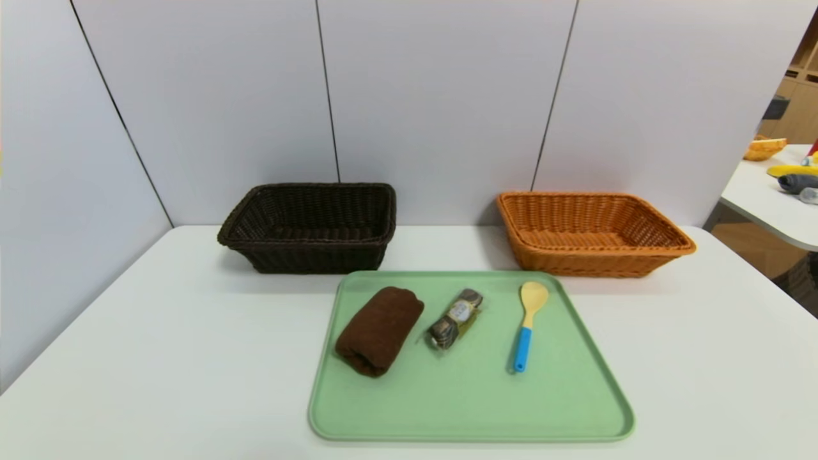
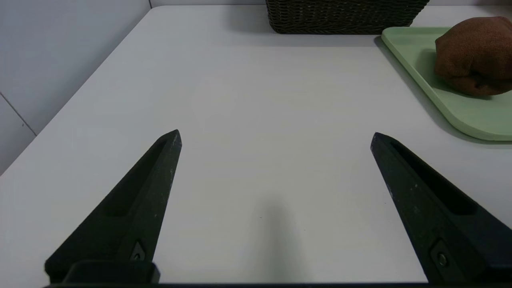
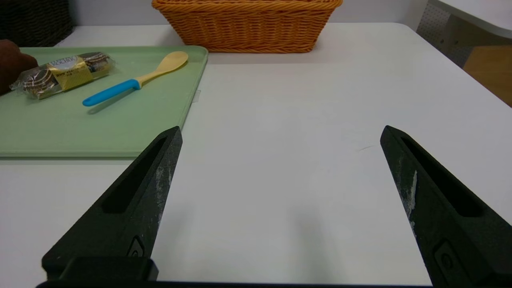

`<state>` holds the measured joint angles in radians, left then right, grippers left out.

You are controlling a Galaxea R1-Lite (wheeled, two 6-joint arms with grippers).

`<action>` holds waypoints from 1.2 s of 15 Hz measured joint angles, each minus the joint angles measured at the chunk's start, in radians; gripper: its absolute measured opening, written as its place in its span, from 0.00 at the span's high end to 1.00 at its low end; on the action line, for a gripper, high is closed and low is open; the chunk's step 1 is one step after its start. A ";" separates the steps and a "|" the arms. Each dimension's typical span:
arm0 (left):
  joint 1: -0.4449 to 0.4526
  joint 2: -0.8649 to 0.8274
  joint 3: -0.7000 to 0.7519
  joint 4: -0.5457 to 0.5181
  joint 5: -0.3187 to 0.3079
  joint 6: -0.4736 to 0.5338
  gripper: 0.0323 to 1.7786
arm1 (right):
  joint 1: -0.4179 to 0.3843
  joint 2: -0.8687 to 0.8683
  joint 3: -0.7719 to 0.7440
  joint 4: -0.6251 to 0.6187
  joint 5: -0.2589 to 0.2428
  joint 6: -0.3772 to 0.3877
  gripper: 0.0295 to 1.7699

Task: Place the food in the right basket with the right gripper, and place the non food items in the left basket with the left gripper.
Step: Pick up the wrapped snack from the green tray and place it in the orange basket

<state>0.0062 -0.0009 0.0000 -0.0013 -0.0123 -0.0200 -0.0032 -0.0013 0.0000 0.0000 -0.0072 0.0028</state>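
Note:
On the green tray (image 1: 473, 409) lie a dark brown rolled towel (image 1: 379, 329), the clear-wrapped food packet (image 1: 455, 318) and a yellow spoon with a blue handle (image 1: 528, 324). Behind the tray stand the dark brown basket (image 1: 310, 227) on the left and the orange basket (image 1: 591, 233) on the right, both with nothing inside. Neither arm shows in the head view. My left gripper (image 2: 276, 136) hangs open over bare table, the towel (image 2: 474, 54) off to one side. My right gripper (image 3: 280, 134) is open over bare table beside the tray (image 3: 100, 132), with the packet (image 3: 64, 74) and spoon (image 3: 134, 80) beyond.
White panels wall in the white table (image 1: 128, 358) at the back and left. A second table (image 1: 770, 198) with several objects stands off to the far right. The orange basket (image 3: 248, 26) and the dark basket (image 2: 344, 16) show at the far edge of the wrist views.

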 joint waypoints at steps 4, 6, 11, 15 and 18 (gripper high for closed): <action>0.000 0.000 0.000 0.000 0.000 0.001 0.05 | 0.000 0.000 -0.001 0.012 -0.002 -0.006 0.03; 0.000 0.000 0.000 -0.007 0.001 -0.004 0.05 | 0.000 0.000 -0.015 0.023 0.006 -0.030 0.03; 0.000 0.000 -0.027 -0.009 0.008 -0.033 0.05 | 0.000 0.000 -0.227 0.277 0.014 -0.034 0.03; -0.001 0.000 -0.003 -0.016 0.011 -0.028 0.05 | 0.000 0.000 -0.184 0.229 0.012 -0.041 0.03; 0.000 0.000 0.000 -0.009 0.010 -0.024 0.05 | 0.000 0.000 -0.089 0.116 0.013 -0.046 0.03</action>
<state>0.0057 -0.0009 -0.0004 -0.0104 -0.0019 -0.0443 -0.0032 -0.0013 -0.0889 0.1157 0.0062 -0.0428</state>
